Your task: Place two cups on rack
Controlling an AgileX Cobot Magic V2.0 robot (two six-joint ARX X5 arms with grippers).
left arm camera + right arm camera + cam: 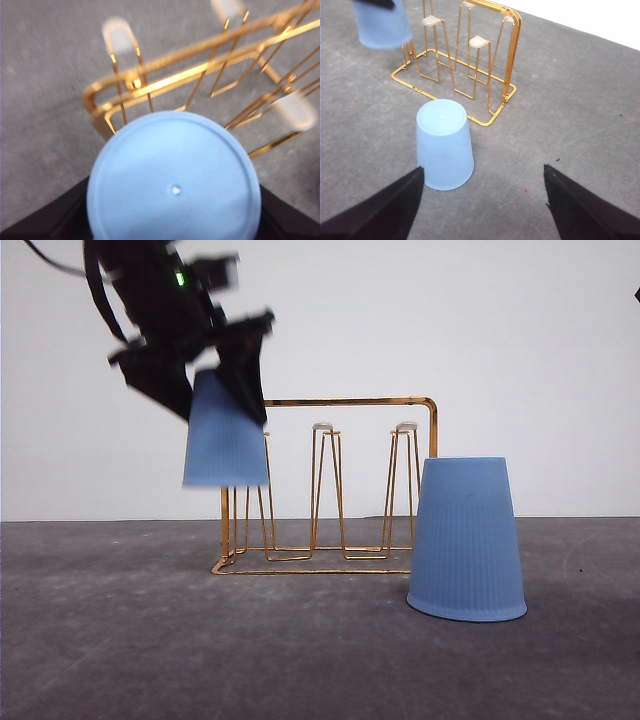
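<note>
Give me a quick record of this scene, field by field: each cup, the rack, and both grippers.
held cup: upside down in the air, in the left gripper, at the rack's left end
second cup: upside down on the table, in front of the rack's right end
rack: gold wire, standing on the table, white-tipped prongs bare
left gripper: shut on the held cup
right gripper: open, apart from the second cup
table: grey

Ribbed light-blue cups point(467, 540) — gold rack point(388, 556)
</note>
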